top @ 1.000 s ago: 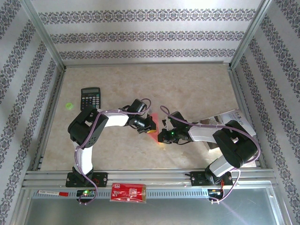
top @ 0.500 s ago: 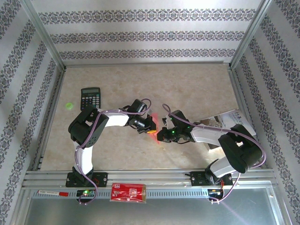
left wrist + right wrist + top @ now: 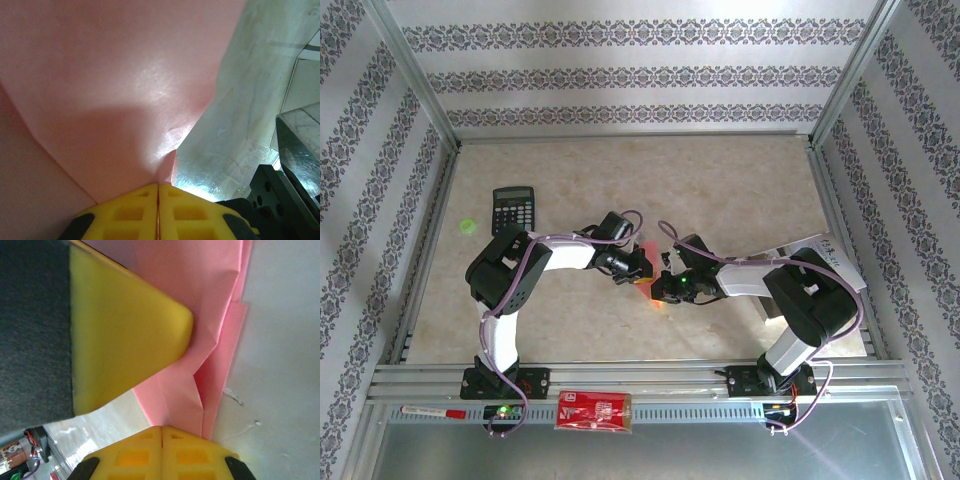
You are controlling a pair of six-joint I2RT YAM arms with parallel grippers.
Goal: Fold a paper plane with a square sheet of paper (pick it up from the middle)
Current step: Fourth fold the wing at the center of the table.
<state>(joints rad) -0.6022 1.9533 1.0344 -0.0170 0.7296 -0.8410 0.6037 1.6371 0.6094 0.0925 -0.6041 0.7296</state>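
The square sheet of paper (image 3: 649,252) is pink and folded into creased layers, lying at mid-table between both arms. My left gripper (image 3: 640,272) is shut on its edge; in the left wrist view the yellow fingertips (image 3: 158,188) meet on the pink paper (image 3: 125,75). My right gripper (image 3: 663,288) is shut on the folded layers (image 3: 200,300) from the other side, its tips (image 3: 161,430) pressed together. The left gripper's yellow finger (image 3: 125,330) sits close above them. The arms hide most of the sheet, so I cannot tell whether it has a paper plane's shape.
A black calculator (image 3: 513,209) lies at the back left, with a small green spot (image 3: 467,226) beside it. A white printed leaflet (image 3: 810,258) lies under the right arm. A red printed packet (image 3: 594,411) rests on the near rail. Metal frame posts border the table.
The right arm's elbow has swung inward and its gripper has edged slightly left toward the left gripper. The left arm has stayed put. Both grippers remain shut on the paper.
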